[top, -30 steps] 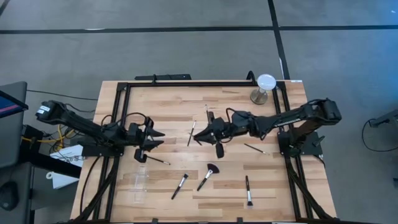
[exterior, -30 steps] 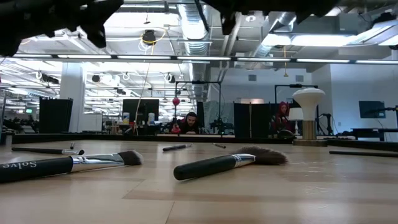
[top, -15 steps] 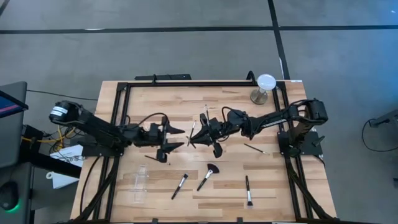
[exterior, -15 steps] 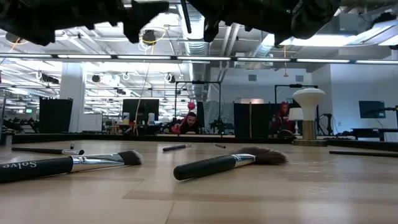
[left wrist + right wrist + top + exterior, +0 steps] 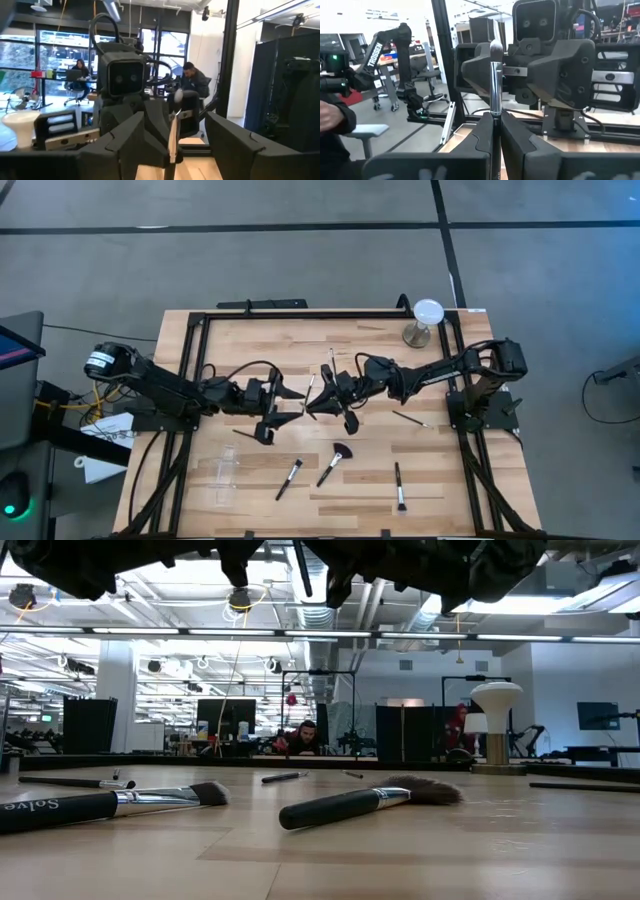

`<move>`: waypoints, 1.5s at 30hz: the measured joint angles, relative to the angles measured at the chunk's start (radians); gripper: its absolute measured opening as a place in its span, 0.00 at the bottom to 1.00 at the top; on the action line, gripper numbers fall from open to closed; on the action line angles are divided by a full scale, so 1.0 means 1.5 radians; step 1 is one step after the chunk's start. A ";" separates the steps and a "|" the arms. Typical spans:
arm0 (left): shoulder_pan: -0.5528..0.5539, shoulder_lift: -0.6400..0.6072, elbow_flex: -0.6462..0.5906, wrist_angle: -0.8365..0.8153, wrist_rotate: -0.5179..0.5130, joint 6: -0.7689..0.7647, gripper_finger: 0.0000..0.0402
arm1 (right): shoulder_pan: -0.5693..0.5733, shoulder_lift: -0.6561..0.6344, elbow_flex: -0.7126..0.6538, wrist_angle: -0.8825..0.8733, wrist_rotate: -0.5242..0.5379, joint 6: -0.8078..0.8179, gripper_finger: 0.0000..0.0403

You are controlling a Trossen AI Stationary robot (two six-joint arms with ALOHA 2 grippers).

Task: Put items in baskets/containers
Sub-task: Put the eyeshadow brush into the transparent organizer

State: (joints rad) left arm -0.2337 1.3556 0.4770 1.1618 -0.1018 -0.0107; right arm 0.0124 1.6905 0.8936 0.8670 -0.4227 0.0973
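Holding a brush (image 5: 495, 75) upright between its closed fingers (image 5: 481, 135), the right gripper (image 5: 322, 402) sits above mid-table, facing the left gripper (image 5: 290, 402). In the right wrist view the brush head pokes up from the pinched jaws, straight in front of the left arm's wrist camera. The left gripper hangs just beside it, jaws spread wide with nothing in them; in the left wrist view the held brush (image 5: 173, 135) stands in the gap between the left fingers (image 5: 132, 142), but contact cannot be told. In the high view the brush (image 5: 309, 392) shows as a thin line between the two grippers.

Other brushes lie on the wood table (image 5: 250, 345):
- a dark one (image 5: 252, 436) below the left gripper
- a silver-ferruled one (image 5: 289, 478) near the front
- a fan brush (image 5: 335, 463) just right of that
- one (image 5: 399, 486) front right
- a thin one (image 5: 412, 419) near the right arm's base

The clear tray (image 5: 222, 476) sits front left, well apart from both grippers; what it holds cannot be told. A white disc on a stand (image 5: 425, 322) is at the back right corner.

The low view shows the fan brush (image 5: 370, 802) and a silver-ferruled brush (image 5: 110, 804) lying flat close up, with the arms dark overhead. People sit at desks in the room behind.
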 joint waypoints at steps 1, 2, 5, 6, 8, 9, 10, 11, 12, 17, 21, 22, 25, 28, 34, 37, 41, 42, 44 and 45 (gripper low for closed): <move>0.000 0.000 0.000 -0.003 0.000 -0.001 0.51 | 0.000 0.000 0.000 0.001 0.000 0.000 0.03; 0.000 0.000 0.000 -0.006 -0.001 -0.002 0.50 | 0.000 0.000 0.000 0.001 0.000 0.000 0.03; 0.000 0.000 0.000 -0.007 -0.001 -0.007 0.49 | 0.000 0.000 0.000 0.001 0.000 0.000 0.03; 0.000 0.000 0.000 -0.010 -0.001 -0.012 0.48 | 0.000 0.000 0.000 0.001 0.000 -0.001 0.03; 0.000 0.000 0.000 -0.013 -0.001 -0.013 0.47 | 0.000 0.000 0.000 0.002 0.002 -0.001 0.03; 0.000 0.000 0.000 -0.013 -0.001 -0.013 0.47 | 0.000 0.000 0.000 0.005 0.002 -0.001 0.03; 0.000 0.000 0.000 -0.013 -0.001 -0.013 0.46 | 0.000 0.000 0.000 0.007 0.002 -0.001 0.03; 0.000 0.000 0.000 -0.013 -0.001 -0.013 0.45 | 0.000 0.000 0.000 0.008 0.002 -0.002 0.03; 0.000 0.000 0.000 -0.013 -0.001 -0.013 0.45 | 0.000 0.000 0.000 0.008 0.002 -0.002 0.03; 0.000 0.007 0.000 -0.009 -0.005 -0.022 0.38 | -0.001 0.000 0.000 0.007 0.002 -0.006 0.03; 0.000 0.033 0.018 -0.008 -0.007 -0.033 0.32 | -0.001 0.000 0.000 0.006 0.003 -0.013 0.03; 0.000 0.041 0.025 -0.007 -0.007 -0.033 0.31 | -0.001 0.000 0.000 0.006 0.003 -0.013 0.03; 0.000 0.063 0.043 -0.003 -0.007 -0.033 0.28 | 0.000 0.000 0.000 0.005 0.002 -0.013 0.03; 0.000 0.069 0.046 -0.001 -0.007 -0.033 0.25 | 0.001 0.000 0.000 0.002 -0.001 -0.013 0.03; 0.000 0.063 0.047 -0.006 -0.007 -0.030 0.12 | 0.000 0.000 0.000 -0.002 0.003 -0.011 0.03; 0.000 0.059 0.047 -0.014 -0.006 -0.030 0.05 | 0.000 0.000 0.000 -0.004 0.004 -0.010 0.04; 0.000 0.059 0.046 -0.024 -0.007 -0.040 0.05 | 0.000 0.000 0.000 -0.006 0.004 -0.012 0.09; 0.000 0.058 0.046 -0.031 -0.007 -0.048 0.05 | -0.001 0.000 0.000 -0.011 0.003 -0.012 0.10; -0.001 0.058 0.045 -0.043 -0.006 -0.052 0.05 | -0.001 0.000 0.000 -0.023 0.002 -0.013 0.12; -0.002 0.057 0.045 -0.051 -0.007 -0.051 0.05 | -0.001 0.000 0.000 -0.032 0.001 -0.013 0.13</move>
State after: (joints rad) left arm -0.2370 1.4412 0.5446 1.0859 -0.1120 -0.0877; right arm 0.0116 1.6905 0.8936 0.8187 -0.4213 0.0784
